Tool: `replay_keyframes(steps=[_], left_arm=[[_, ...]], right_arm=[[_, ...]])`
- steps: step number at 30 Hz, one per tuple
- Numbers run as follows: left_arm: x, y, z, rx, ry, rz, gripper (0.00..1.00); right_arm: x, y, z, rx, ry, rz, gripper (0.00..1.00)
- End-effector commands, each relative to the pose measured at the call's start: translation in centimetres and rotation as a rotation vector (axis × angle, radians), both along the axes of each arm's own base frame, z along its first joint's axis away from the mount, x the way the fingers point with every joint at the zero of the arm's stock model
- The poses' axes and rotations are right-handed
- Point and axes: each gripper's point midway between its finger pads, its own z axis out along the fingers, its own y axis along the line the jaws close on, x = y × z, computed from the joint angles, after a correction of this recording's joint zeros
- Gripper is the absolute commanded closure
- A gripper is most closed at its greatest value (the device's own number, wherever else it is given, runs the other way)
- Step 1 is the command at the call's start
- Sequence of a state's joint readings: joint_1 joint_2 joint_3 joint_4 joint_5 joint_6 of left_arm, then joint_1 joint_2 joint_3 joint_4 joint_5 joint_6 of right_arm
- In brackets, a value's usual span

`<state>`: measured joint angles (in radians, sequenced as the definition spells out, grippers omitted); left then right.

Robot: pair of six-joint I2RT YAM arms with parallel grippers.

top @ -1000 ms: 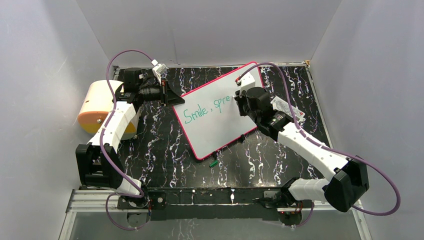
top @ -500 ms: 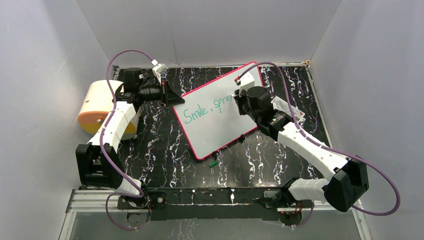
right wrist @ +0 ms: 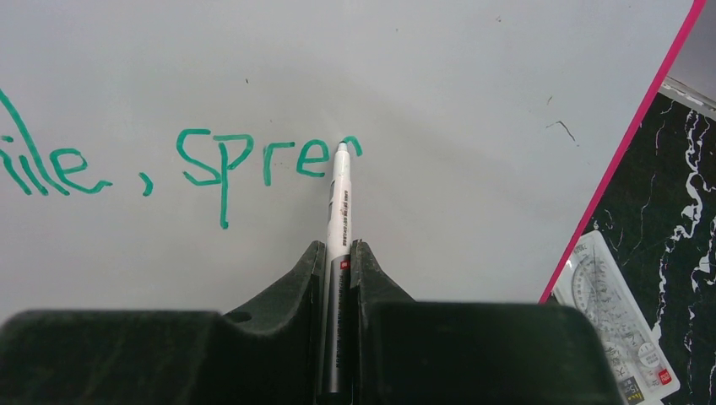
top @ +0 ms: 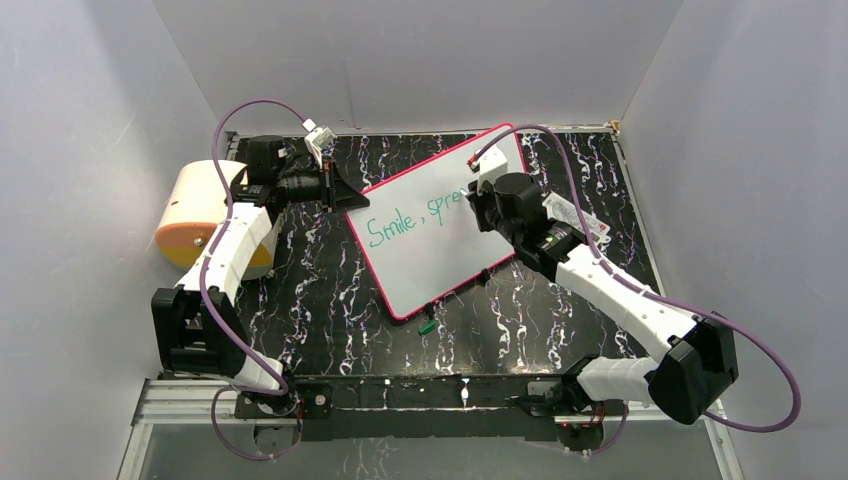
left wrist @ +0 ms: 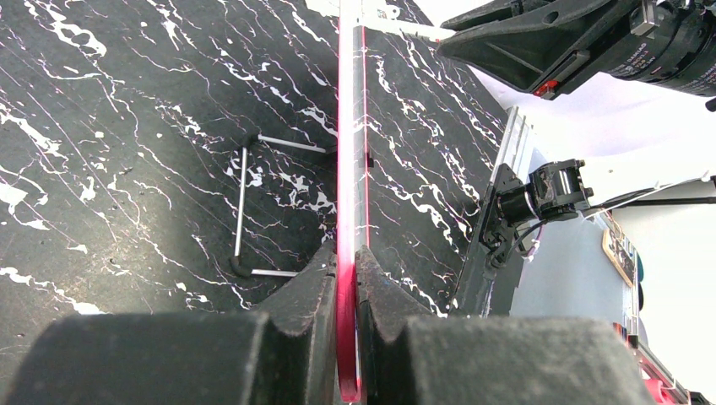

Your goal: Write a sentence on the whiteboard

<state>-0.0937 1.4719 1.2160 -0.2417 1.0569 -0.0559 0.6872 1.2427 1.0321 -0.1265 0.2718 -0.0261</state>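
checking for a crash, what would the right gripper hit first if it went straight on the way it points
The whiteboard. The marker clamped in the right gripper seems to have its tip on the board beside the green writing, so it would press in at once.

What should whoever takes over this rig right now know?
Left hand: shut on the whiteboard rim, steadying it.
Right hand: shut on the marker, tip on the board.
Done: green writing reads "Smile, spre", with the next letter barely started.
Left: finish that word and the rest of the sentence.
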Motion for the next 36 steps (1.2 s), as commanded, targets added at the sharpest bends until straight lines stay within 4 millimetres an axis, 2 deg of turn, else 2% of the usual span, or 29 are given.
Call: replay_keyframes(steps=[1,11,18,36], left_arm=[[-0.5,0.1,-3.2,0.050,0.086,0.011,1.00],[-0.5,0.1,-3.1,0.050,0.086,0.011,1.00],[-0.5,0.1,-3.2,0.050,0.086,0.011,1.00],[-0.5,0.1,-3.1,0.049,0.086,0.010,1.00]], right_arm=[[-0.5,0.0,1.3,0.016,-0.014,0.023,1.00],[-1.0,-0.6,0.1,-0.011,0.014,0.018,1.00],[-0.6,-1.6,-0.2,-0.045,0.005,-0.029,1.00],[1.0,-0.6,2.3,0.016,-0.082,-0.041,1.00]])
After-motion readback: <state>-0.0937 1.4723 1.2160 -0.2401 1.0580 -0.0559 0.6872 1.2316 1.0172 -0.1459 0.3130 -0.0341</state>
